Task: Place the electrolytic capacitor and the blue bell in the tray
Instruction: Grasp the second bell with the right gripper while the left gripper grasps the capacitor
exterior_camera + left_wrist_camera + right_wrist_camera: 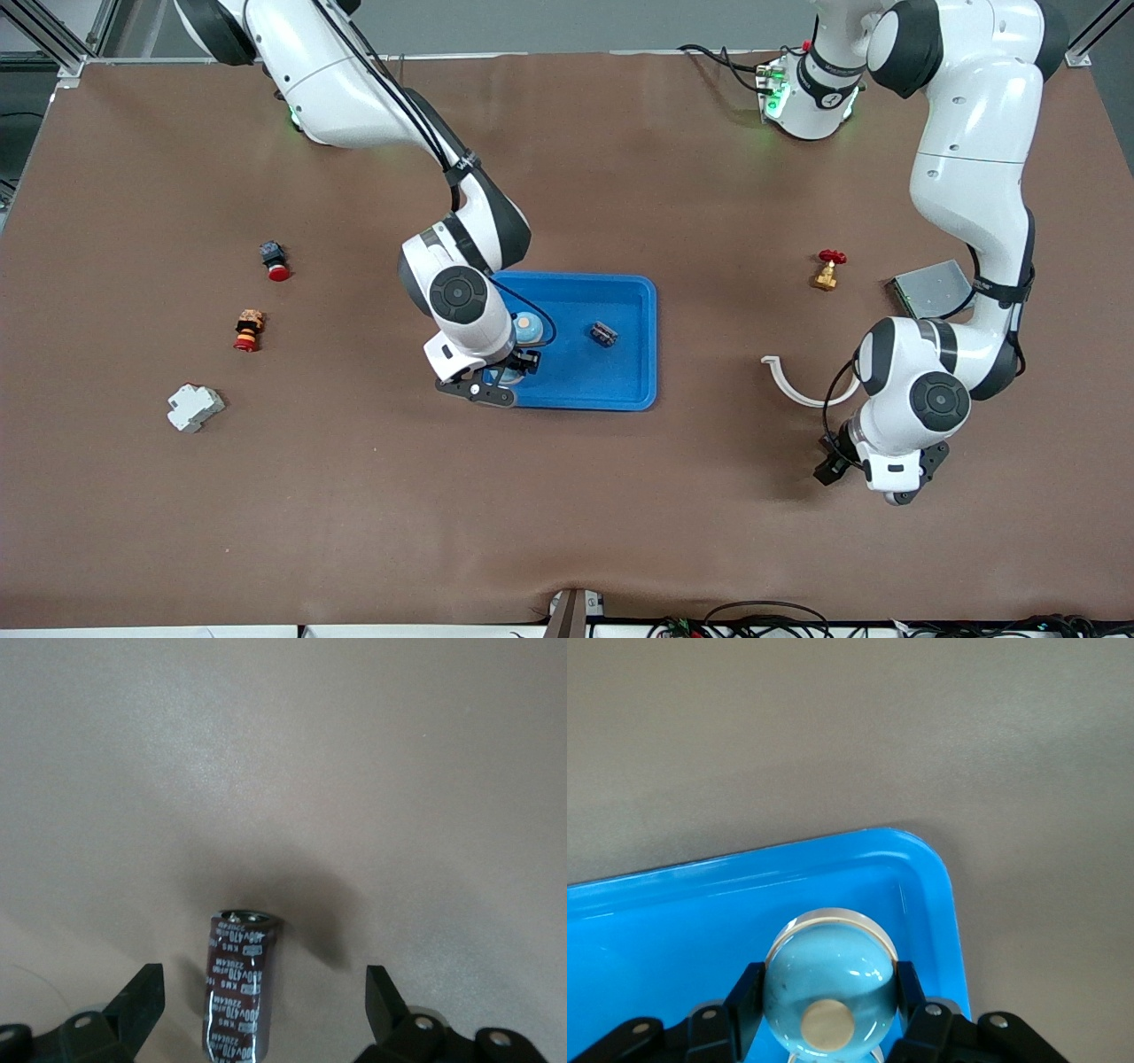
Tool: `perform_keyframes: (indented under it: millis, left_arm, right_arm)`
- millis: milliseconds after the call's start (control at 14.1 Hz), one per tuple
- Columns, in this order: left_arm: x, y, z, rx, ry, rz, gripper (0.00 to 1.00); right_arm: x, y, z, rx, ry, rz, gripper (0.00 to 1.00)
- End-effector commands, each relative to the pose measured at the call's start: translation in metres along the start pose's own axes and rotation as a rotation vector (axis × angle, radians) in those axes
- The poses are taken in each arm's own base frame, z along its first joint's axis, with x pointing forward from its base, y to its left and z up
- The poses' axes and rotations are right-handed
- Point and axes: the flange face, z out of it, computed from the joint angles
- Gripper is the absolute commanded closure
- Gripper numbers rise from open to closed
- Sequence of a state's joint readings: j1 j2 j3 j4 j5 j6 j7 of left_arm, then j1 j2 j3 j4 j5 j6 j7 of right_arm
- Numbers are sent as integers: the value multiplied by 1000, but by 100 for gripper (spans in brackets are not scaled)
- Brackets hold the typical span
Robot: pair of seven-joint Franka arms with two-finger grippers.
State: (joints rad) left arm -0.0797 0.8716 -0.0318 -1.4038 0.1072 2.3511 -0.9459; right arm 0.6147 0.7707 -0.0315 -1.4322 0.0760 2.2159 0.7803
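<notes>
I find the right tool [824, 1028] clamped on the blue bell [830, 988] over the tray [633, 354], at its corner toward the right arm. The left tool [266, 1010] hangs spread over the worktop [567, 496], well apart from the tray; the electrolytic capacitor [237, 983] lies between its fingers, long axis along them.

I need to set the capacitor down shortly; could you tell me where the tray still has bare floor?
The tray is bare between the blue bell and the small dark part, and along its rim nearer the camera. It is crowded at the right arm's end, where the right tool grips the bell.
</notes>
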Motion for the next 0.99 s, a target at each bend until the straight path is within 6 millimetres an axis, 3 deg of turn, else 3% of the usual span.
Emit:
perform_keyframes:
  millis: [0, 71, 142, 354, 425, 709, 780, 922]
  left_arm:
    - [10, 0, 0, 3, 32, -6, 16]
    - [11, -2, 0, 3, 32, -4, 42]
    - [13, -2, -1, 2, 33, -3, 62]
    - [13, -2, -2, 0, 34, -3, 95]
    - [13, -2, -2, 0, 34, -3, 100]
    - [26, -12, -8, -4, 33, -24, 100]
    - [35, -17, -19, -10, 39, -26, 100]
    - [34, -17, -31, 4, 22, -19, 100]
  right_arm:
    - [3, -8, 12, -1, 23, 20, 100]
    - [3, -8, 15, -3, 20, 23, 100]
    - [3, -7, 18, -3, 16, 28, 100]
    - [5, -10, 26, 5, 25, 34, 100]
    - [4, -11, 36, 10, 31, 45, 100]
    - [-6, -20, 50, 19, 41, 49, 100]
    - [-5, -19, 50, 18, 42, 48, 100]
    - [-3, -18, 50, 17, 44, 48, 100]
